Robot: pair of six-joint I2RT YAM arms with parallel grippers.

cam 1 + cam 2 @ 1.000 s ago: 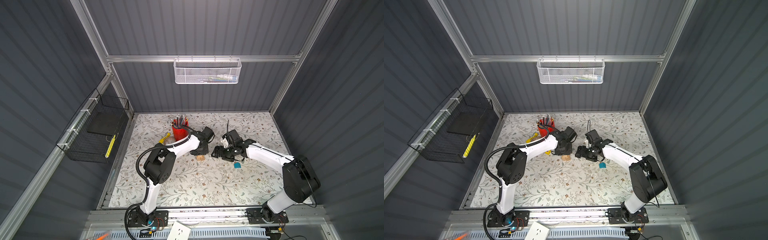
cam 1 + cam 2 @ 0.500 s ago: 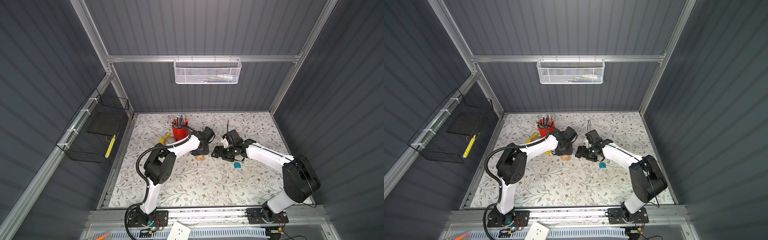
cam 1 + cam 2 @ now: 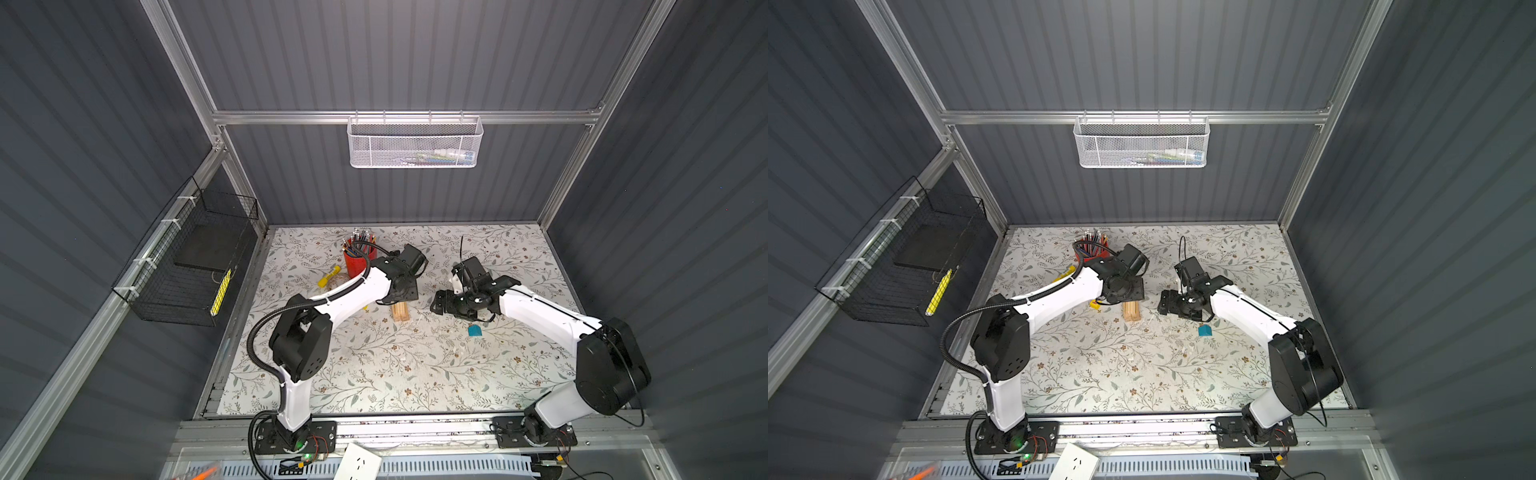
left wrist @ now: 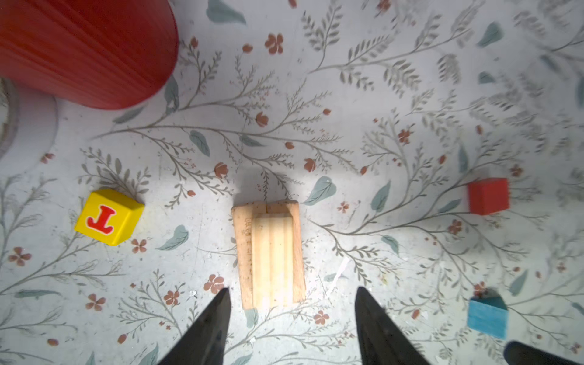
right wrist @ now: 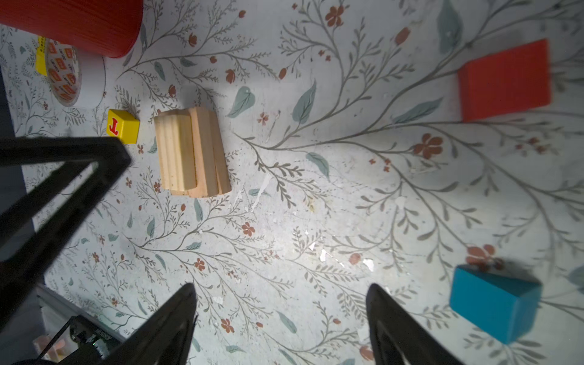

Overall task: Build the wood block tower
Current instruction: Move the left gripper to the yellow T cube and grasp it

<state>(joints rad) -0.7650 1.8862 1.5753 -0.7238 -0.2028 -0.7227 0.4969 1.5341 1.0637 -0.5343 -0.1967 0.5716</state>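
In both top views the stack (image 3: pixel 400 311) of pale planks is lying about mid-width on the worktop (image 3: pixel 374 374), its long axis running near to far. The left end effector (image 3: pixel 401 297) is hanging just far of it. Its arm is reaching in from the near left with the wrist bent down, which is hiding the fingertips here. The right end effector (image 3: pixel 436 302) is pointing left towards the stack from close by on the right. The teal block (image 3: pixel 474 330) is lying just near of that wrist.

In the left wrist view the fingers (image 4: pixel 218 316) are standing apart, one on each side of the stack's end. A gap is showing on both sides, so they are gripping nothing. The stack's long axis is running straight ahead along the fingers. The yellow block (image 4: pixel 109 218) is sitting well off to one side and the red block (image 4: pixel 488 196) to the other.

In the right wrist view the right jaws are standing wide apart over bare worktop, holding nothing. Judging from this, the left arm is sitting nearer the stack, and the right arm nearer red and teal.
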